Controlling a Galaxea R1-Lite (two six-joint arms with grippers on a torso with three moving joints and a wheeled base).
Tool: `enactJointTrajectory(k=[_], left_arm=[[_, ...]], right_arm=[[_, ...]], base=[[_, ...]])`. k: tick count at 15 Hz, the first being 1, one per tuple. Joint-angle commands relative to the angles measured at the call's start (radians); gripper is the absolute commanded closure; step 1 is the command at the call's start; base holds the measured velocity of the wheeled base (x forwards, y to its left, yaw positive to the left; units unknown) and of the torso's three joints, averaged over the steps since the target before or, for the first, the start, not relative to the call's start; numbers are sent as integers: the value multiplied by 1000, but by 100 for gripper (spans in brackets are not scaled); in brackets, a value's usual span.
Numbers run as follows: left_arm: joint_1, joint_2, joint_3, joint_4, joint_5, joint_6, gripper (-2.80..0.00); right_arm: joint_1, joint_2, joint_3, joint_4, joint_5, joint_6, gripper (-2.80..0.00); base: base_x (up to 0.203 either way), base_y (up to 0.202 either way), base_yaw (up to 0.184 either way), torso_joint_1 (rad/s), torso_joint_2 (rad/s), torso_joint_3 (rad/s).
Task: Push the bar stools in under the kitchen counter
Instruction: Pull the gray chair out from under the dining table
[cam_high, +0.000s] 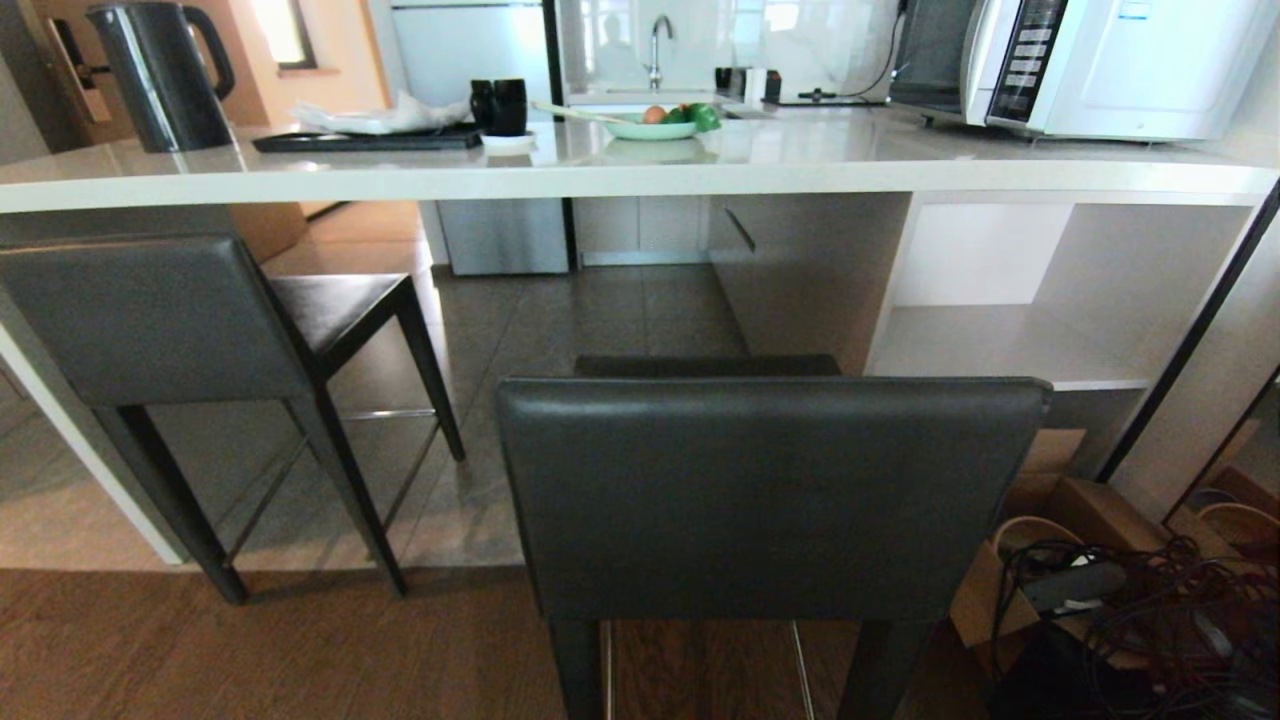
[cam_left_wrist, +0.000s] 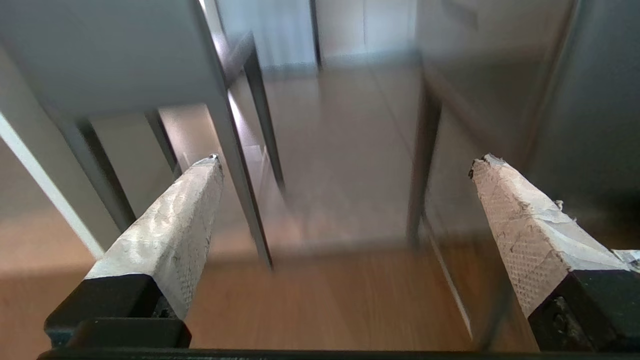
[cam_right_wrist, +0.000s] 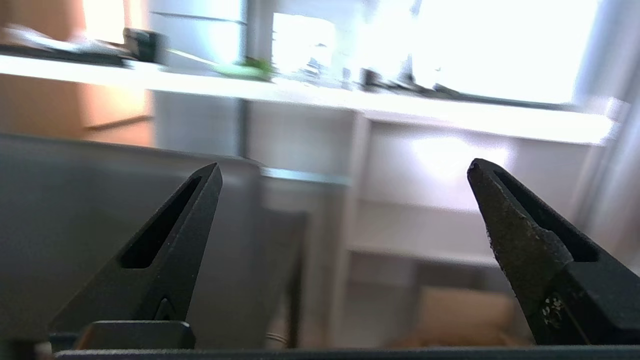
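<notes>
Two bar stools stand in front of the kitchen counter (cam_high: 800, 165). The left stool (cam_high: 150, 310) has its seat partly beneath the slab. The near stool (cam_high: 770, 490) is in the middle, its grey backrest close to me. Neither gripper shows in the head view. In the left wrist view my left gripper (cam_left_wrist: 347, 159) is open and empty above the wooden floor, with the left stool's legs (cam_left_wrist: 235, 165) ahead and the near stool (cam_left_wrist: 590, 125) to one side. My right gripper (cam_right_wrist: 345, 164) is open and empty, with the near stool's backrest (cam_right_wrist: 100, 210) beside it and the counter (cam_right_wrist: 350, 100) beyond.
On the counter stand a black kettle (cam_high: 160, 75), a dark tray (cam_high: 370, 140), black cups (cam_high: 500, 105), a plate of fruit (cam_high: 655, 125) and a microwave (cam_high: 1100, 60). A white shelf unit (cam_high: 1000, 340) fills the right end. Cardboard boxes and tangled cables (cam_high: 1110, 590) lie on the floor at right.
</notes>
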Motion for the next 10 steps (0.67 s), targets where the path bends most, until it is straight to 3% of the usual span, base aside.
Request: enactJointTrajectory(k=[1,3,4,6,8,10], left_arm=[[1,-67,45,11,-6,3,-280],[1,-67,86,-5,-15,22,-280],[0,-67,88,-5,-24,22,-280],[0,-67,87,11,-42,22,-280],[0,-67,88,13,-42,22,-280],[0,-60,70,98,-18,3,-280]], right_arm=[[3,1,-40,3,31,29,-280],[27,8,-187,104,32,130,-280],[44,4,-264,225,28,169,-280],[64,-65,-305,408,46,152,-280],[75,-170,-186,441,51,80,-280],[81,-265,-18,455,0,-11,-280]], base=[[0,0,0,0,0,0],[0,0,0,0,0,0],[0,0,0,0,0,0],[0,0,0,0,0,0],[0,0,0,0,0,0],[0,0,0,0,0,0]])
